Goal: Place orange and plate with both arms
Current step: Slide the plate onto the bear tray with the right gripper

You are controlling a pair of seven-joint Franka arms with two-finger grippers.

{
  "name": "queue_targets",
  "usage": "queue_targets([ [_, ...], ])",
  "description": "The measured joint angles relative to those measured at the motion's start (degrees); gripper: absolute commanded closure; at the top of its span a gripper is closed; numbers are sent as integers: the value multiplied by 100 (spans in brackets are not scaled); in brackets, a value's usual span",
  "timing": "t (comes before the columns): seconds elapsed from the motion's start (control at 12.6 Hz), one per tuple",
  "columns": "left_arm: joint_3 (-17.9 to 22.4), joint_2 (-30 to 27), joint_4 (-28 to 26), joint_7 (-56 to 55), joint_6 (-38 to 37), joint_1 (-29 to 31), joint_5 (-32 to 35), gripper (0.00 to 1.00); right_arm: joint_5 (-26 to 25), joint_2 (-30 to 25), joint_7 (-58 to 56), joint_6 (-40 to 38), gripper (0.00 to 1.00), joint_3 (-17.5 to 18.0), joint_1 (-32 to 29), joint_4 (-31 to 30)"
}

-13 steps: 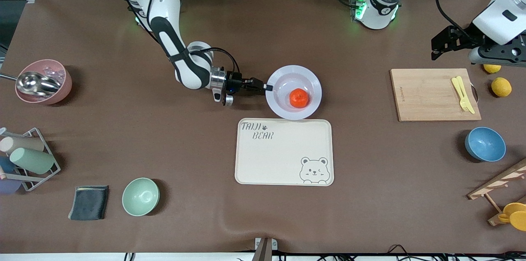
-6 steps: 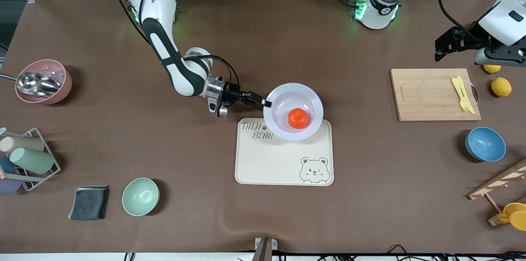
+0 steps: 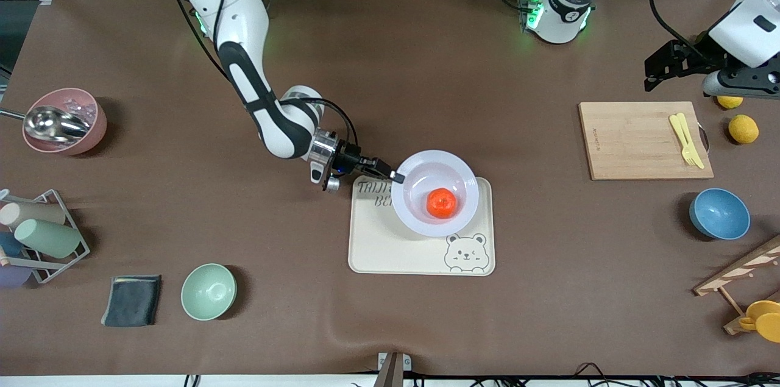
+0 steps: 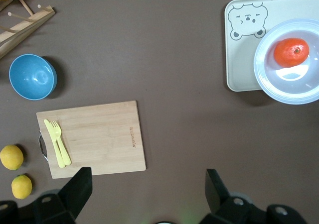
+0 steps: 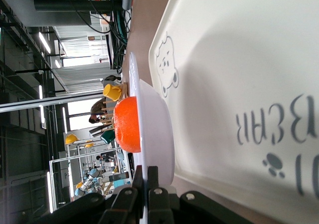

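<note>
The white plate point(image 3: 466, 177) carries the orange point(image 3: 441, 203) in its well. My right gripper point(image 3: 395, 177) is shut on the plate's rim at the side toward the right arm's end. The plate hangs slightly above the cream bear-print tray point(image 3: 390, 253), over the tray's half farther from the front camera, and casts a shadow on it. The right wrist view shows the pinched rim point(image 5: 157, 134), the orange point(image 5: 127, 124) and the gripper point(image 5: 145, 171). My left gripper point(image 3: 655, 73) waits open in the air by the cutting board; the left wrist view shows it point(image 4: 147, 176) empty, with plate point(image 4: 279, 92) and orange point(image 4: 291, 52) far off.
A wooden cutting board point(image 3: 634, 143) with a yellow fork point(image 3: 685, 140), two lemons point(image 3: 743, 128) and a blue bowl point(image 3: 719, 213) lie toward the left arm's end. A green bowl point(image 3: 208, 291), grey cloth point(image 3: 131, 300), cup rack point(image 3: 42, 234) and pink bowl point(image 3: 67, 122) lie toward the right arm's end.
My right gripper has carried the plate with the orange toward the front camera, from the bare table beside the tray to over the tray. The left gripper shifted slightly, then held still.
</note>
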Motion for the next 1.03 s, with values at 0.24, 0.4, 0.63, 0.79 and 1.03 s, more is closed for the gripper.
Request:
queue_targets([
  [0.24, -1, 0, 3, 0, 40, 0, 0, 0, 0, 425, -8, 0, 100, -12, -51, 402],
  [0.4, -9, 0, 3, 0, 71, -3, 0, 0, 0, 598, -17, 4, 100, -63, -55, 550],
  [0.63, 0, 0, 3, 0, 86, 0, 0, 0, 0, 717, -18, -3, 100, -123, -65, 648],
  [0.79, -8, 0, 3, 0, 90, -3, 0, 0, 0, 726, -18, -1, 88, -127, -66, 664],
  [1.03, -21, 6, 3, 0, 108, -9, 57, 0, 0, 734, -15, 173, 59, -133, -67, 723],
])
